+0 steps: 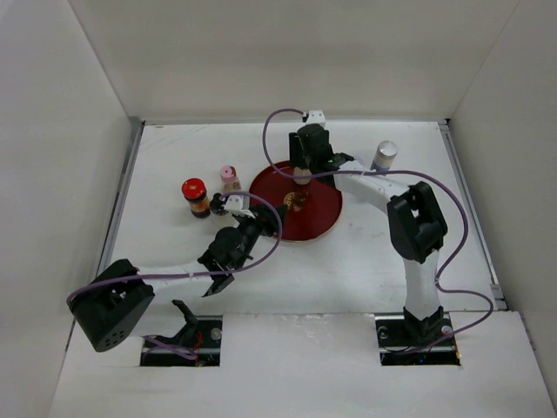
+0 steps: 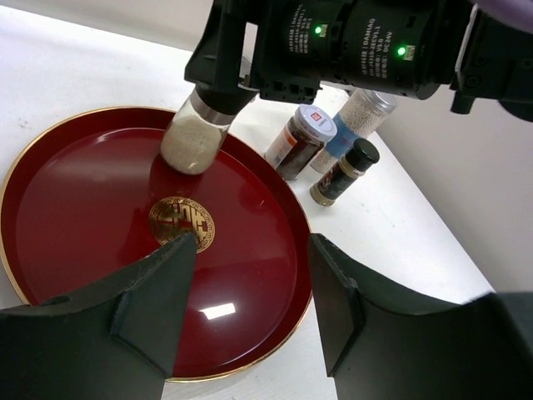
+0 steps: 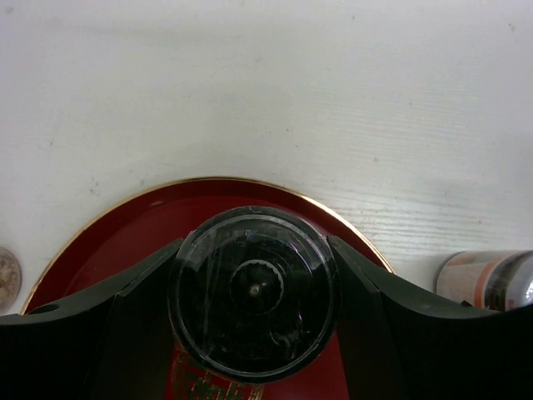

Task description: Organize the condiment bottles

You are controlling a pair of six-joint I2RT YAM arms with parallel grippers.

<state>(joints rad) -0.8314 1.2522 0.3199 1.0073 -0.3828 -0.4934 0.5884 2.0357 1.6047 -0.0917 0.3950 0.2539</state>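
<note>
My right gripper (image 1: pixel 302 167) is shut on the dark-topped grinder (image 3: pixel 254 290) and holds it upright over the far part of the round red tray (image 1: pixel 322 213). In the left wrist view the grinder's glass body (image 2: pixel 193 137) is at or just above the tray floor. My left gripper (image 2: pixel 250 250) is open and empty over the tray's near rim (image 2: pixel 250 354); in the top view it (image 1: pixel 265 219) is at the tray's left edge. A red-capped dark jar (image 1: pixel 196 198) and a pink-capped shaker (image 1: pixel 229 178) stand left of the tray. A silver-capped bottle (image 1: pixel 384 157) stands to its right.
Beyond the tray in the left wrist view stand a white-capped dark bottle (image 2: pixel 300 142), a taller blue-banded bottle (image 2: pixel 360 112) and a small black-capped bottle (image 2: pixel 343 171). White walls enclose the table on three sides. The right arm reaches across the tray's right side.
</note>
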